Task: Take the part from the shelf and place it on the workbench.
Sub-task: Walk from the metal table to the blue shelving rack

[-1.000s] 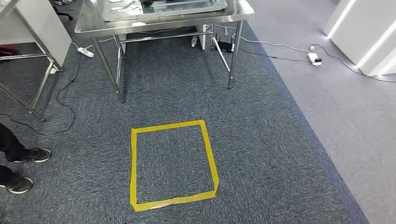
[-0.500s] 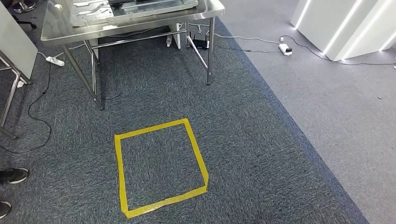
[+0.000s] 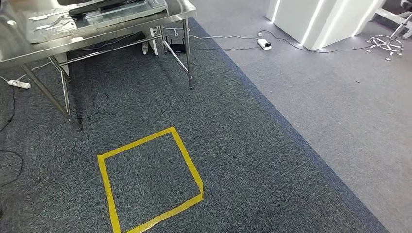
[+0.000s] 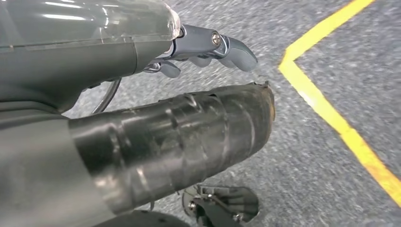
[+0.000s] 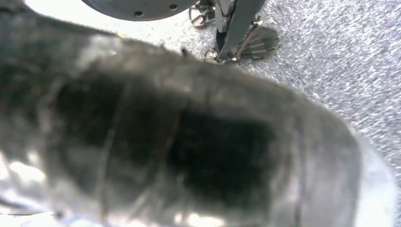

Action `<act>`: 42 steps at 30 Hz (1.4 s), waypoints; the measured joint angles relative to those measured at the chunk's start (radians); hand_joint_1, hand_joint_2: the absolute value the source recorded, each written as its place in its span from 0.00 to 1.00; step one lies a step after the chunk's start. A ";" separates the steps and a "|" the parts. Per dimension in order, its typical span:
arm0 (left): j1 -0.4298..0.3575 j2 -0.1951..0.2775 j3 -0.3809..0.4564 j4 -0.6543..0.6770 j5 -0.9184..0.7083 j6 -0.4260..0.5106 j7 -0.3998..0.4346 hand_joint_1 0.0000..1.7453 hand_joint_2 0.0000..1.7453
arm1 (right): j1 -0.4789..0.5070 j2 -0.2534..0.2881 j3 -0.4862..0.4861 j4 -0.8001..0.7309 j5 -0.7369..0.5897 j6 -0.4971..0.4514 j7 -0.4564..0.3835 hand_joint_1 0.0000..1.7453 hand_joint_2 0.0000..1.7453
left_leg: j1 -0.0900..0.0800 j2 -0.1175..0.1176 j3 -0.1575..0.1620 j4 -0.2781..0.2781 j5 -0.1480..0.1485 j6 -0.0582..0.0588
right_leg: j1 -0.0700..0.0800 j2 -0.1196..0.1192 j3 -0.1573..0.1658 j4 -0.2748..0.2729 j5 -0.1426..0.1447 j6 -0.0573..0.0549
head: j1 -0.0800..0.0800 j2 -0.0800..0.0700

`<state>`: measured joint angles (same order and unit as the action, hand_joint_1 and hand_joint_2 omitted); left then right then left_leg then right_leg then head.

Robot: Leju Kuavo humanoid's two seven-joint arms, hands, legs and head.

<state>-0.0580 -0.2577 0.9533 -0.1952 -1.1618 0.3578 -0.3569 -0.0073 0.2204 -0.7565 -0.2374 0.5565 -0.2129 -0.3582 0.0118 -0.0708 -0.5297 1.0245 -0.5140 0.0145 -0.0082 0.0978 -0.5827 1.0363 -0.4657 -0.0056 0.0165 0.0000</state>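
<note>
Overhead, steel workbench at far left, yellow tape square on dark carpet before it.

Bench top carries a shallow metal tray holding flat metal pieces; too small to tell whether any is the task's part. White power strip and cables lie on the paler floor beside a white lit cabinet. Left hand, seen at the wrist, hangs over carpet near a tape corner: thick thumb extended, lighter fingers slightly curled, nothing between them. Right hand is a close dark blur; cannot tell whether it holds anything.
</note>
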 joint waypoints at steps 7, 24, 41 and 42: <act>0.000 -0.002 0.006 0.000 0.001 0.000 0.000 0.00 0.00 | 0.003 -0.001 0.000 0.001 0.005 0.000 0.006 0.00 0.00 | 0.001 0.078 0.004 -0.023 0.019 0.039 | -0.002 -0.073 -0.089 0.169 -0.096 0.036 | 0.003 0.000; 0.000 -0.002 0.007 0.000 0.001 0.003 0.004 0.00 0.00 | 0.000 0.000 0.000 0.002 0.022 0.004 0.012 0.00 0.00 | 0.000 0.082 -0.104 0.247 -0.132 -0.016 | 0.001 -0.071 0.022 -0.032 0.005 -0.020 | -0.003 0.000; 0.002 -0.001 0.010 0.000 0.001 0.005 0.003 0.00 0.00 | -0.001 0.001 0.000 0.005 0.038 0.012 0.017 0.00 0.00 | -0.001 0.127 -0.005 -0.027 0.032 0.039 | -0.010 -0.094 -0.118 0.245 -0.108 0.040 | 0.002 0.000; 0.001 -0.001 0.010 0.000 0.001 0.005 0.003 0.00 0.00 | -0.001 0.001 0.000 0.006 0.039 0.012 0.017 0.00 0.00 | -0.001 0.138 -0.003 -0.027 0.030 0.037 | -0.010 -0.105 -0.084 0.186 -0.075 0.039 | 0.002 0.000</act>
<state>-0.0568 -0.2591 0.9636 -0.1953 -1.1612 0.3632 -0.3540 -0.0079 0.2212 -0.7568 -0.2318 0.5954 -0.2010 -0.3413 0.0106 0.0672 -0.5329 0.9975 -0.4836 0.0513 -0.0182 -0.0070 -0.6669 1.2221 -0.5407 0.0334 0.0190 0.0000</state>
